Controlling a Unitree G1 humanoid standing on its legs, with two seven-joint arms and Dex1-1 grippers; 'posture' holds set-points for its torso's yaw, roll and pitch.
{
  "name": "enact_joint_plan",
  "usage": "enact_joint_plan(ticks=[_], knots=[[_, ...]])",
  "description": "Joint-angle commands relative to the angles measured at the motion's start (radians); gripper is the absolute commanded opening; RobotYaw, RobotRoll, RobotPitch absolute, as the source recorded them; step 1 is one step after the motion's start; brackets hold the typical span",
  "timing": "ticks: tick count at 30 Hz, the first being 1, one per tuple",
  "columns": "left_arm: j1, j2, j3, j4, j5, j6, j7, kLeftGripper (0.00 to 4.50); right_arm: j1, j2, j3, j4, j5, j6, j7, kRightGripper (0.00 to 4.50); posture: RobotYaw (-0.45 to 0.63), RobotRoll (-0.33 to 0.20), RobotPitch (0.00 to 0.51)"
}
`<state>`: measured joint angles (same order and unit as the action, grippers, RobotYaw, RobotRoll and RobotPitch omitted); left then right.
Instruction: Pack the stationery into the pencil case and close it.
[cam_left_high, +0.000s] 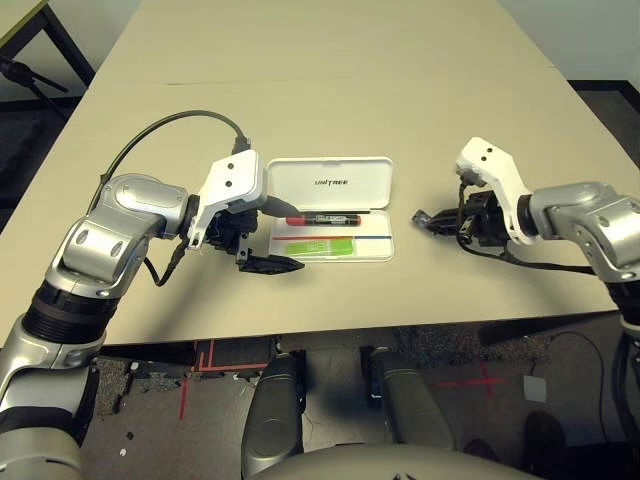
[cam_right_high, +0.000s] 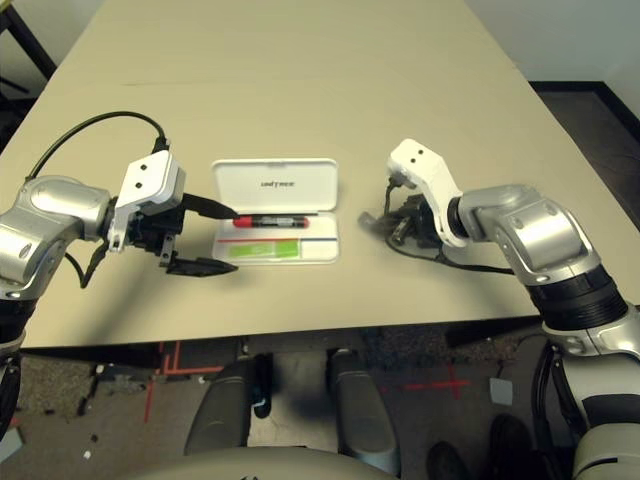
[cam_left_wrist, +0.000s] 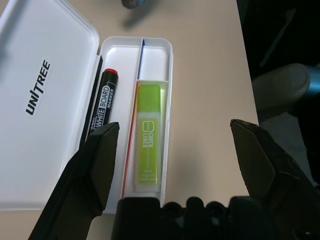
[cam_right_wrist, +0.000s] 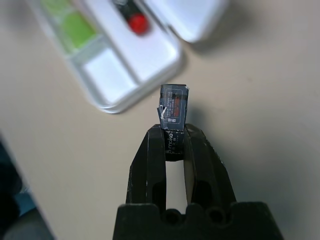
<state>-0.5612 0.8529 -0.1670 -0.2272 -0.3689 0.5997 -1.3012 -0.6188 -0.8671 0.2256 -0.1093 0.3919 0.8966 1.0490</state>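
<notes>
Beige table, left claw spread beside open pencil case, right claw pinching dark block

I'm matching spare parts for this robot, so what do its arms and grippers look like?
Both arms are silver with black joint bands and white brackets at the wrists. Black cables loop beside them. The left gripper and right gripper each have two black, tapering fingers.
</notes>
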Motion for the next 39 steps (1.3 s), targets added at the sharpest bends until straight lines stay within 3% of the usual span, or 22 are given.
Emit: enact_joint_plan(ticks=[1, 9, 19, 28, 39], knots=[[0.007, 0.014, 0.010, -0.011, -0.012, -0.007, -0.004, 4.50, -0.022, -0.035, 0.024, 0.022, -0.016, -0.056, 0.086, 0.22, 0.07, 0.000, 0.189], [0.013, 0.016, 0.013, -0.014, -0.011, -0.010, 0.002, 4.50, -0.148, -0.057, 0.100, 0.089, -0.091, -0.214, 0.290, 0.22, 0.09, 0.000, 0.179], [-0.001, 0.013, 0.007, 0.000, -0.006, -0.017, 0.003, 4.50, -0.300, 0.038, 0.241, 0.168, -0.242, -0.394, 0.443, 0.22, 0.09, 0.000, 0.172], [0.001, 0.013, 0.007, -0.008, -0.009, -0.012, 0.013, 4.50, -0.307, 0.180, 0.301, 0.208, -0.344, -0.435, 0.400, 0.22, 0.10, 0.000, 0.176], [0.004, 0.015, 0.009, -0.007, -0.011, -0.007, 0.019, 4.50, -0.277, 0.215, 0.302, 0.209, -0.398, -0.445, 0.401, 0.22, 0.11, 0.000, 0.183]])
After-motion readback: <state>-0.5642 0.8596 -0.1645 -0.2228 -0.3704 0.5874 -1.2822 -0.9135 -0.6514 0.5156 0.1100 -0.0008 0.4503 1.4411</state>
